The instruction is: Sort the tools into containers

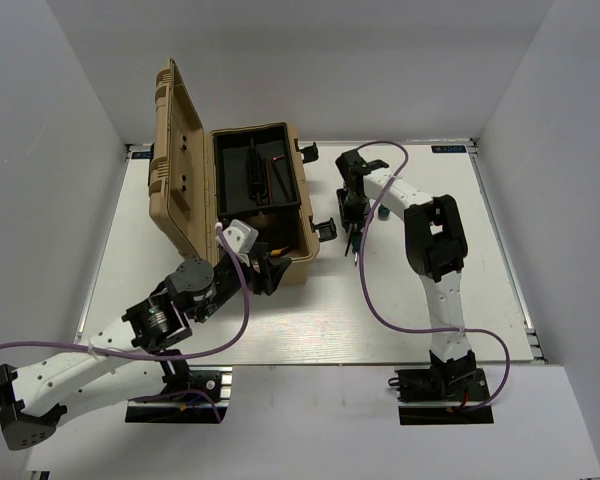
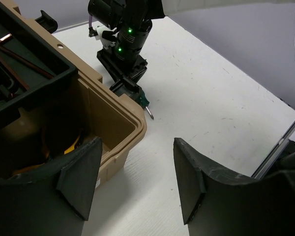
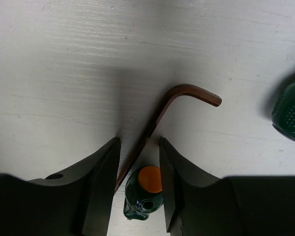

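Our right claw [image 3: 138, 142] is closing on a short green, orange-capped screwdriver [image 3: 146, 189] over a thin dark L-shaped hex key [image 3: 187, 92] on the white table [image 3: 64, 59]; our left claw [image 2: 137, 145] gapes wide beside the tan toolbox [image 2: 115, 118].

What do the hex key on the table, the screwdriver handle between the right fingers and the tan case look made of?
The hex key looks like metal: dark brownish finish, dull sheen. The screwdriver handle is probably moulded plastic, glossy green with an orange end cap. The case seems hard plastic: matte tan, moulded rim.
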